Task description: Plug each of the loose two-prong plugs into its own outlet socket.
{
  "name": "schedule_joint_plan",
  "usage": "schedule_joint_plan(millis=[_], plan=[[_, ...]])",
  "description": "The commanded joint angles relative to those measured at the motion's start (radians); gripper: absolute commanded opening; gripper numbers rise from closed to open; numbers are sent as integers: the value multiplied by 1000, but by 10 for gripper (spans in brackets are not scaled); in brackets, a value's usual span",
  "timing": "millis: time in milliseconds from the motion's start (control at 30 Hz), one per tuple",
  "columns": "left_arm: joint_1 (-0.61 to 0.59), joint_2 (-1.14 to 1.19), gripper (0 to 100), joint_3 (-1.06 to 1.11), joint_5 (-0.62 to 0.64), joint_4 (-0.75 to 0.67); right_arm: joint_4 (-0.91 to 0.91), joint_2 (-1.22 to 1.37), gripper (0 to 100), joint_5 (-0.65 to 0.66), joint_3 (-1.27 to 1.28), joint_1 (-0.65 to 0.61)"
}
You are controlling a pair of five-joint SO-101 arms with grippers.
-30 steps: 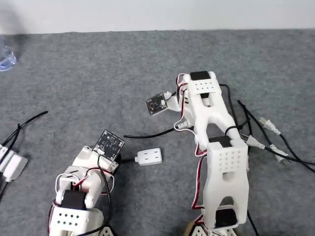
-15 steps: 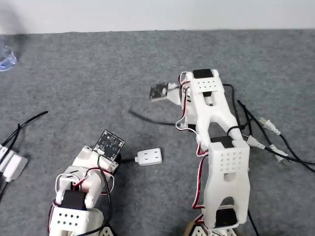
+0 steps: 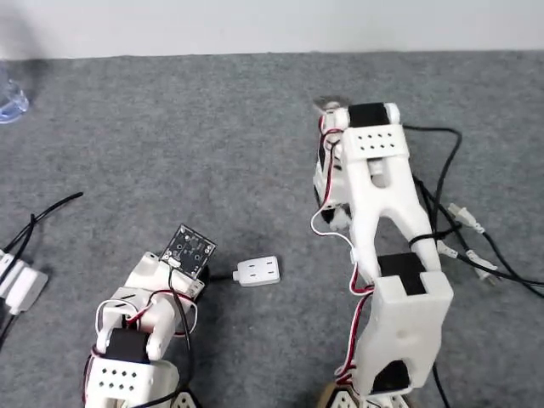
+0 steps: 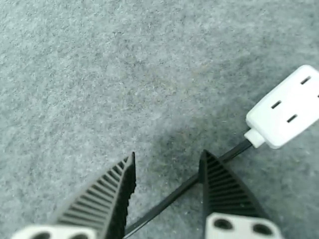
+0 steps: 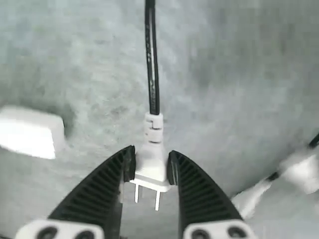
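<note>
A white two-prong plug (image 5: 149, 169) sits between the fingers of my right gripper (image 5: 151, 152), which is shut on its body. The prongs point back toward the wrist, and its black cord (image 5: 151, 59) runs away from it. In the high view the right arm (image 3: 378, 170) stretches toward the far side of the carpet. The white outlet block (image 3: 257, 270) lies on the carpet just beside my left arm (image 3: 161, 293). My left gripper (image 4: 168, 157) is open low over the carpet, with the block's black cord (image 4: 174, 196) passing under its fingers and the outlet block (image 4: 286, 107) a short way ahead.
Loose white plugs (image 3: 463, 217) (image 3: 442, 248) (image 3: 484, 272) with black cords lie on the grey carpet right of the right arm. Another white block with cords (image 3: 21, 285) sits at the left edge. A clear object (image 3: 10, 100) is at the far left.
The right arm has swung to the right and farther out, its wrist turning. The black cord that lay on the carpet left of it has been lifted away. The left arm has not moved.
</note>
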Motion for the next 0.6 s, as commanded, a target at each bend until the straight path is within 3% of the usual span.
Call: schedule_joint_plan(millis=[0, 267, 467, 567], plan=[[5, -9, 196, -4, -11, -28, 42, -33, 9, -175, 41, 12], [5, -9, 196, -4, -11, -28, 41, 21, 9, -195, 130, 31], [6, -9, 196, -4, -12, -28, 42, 19, 7, -554, 189, 102], [6, -9, 196, -4, -12, -28, 42, 24, 7, -585, 203, 73]])
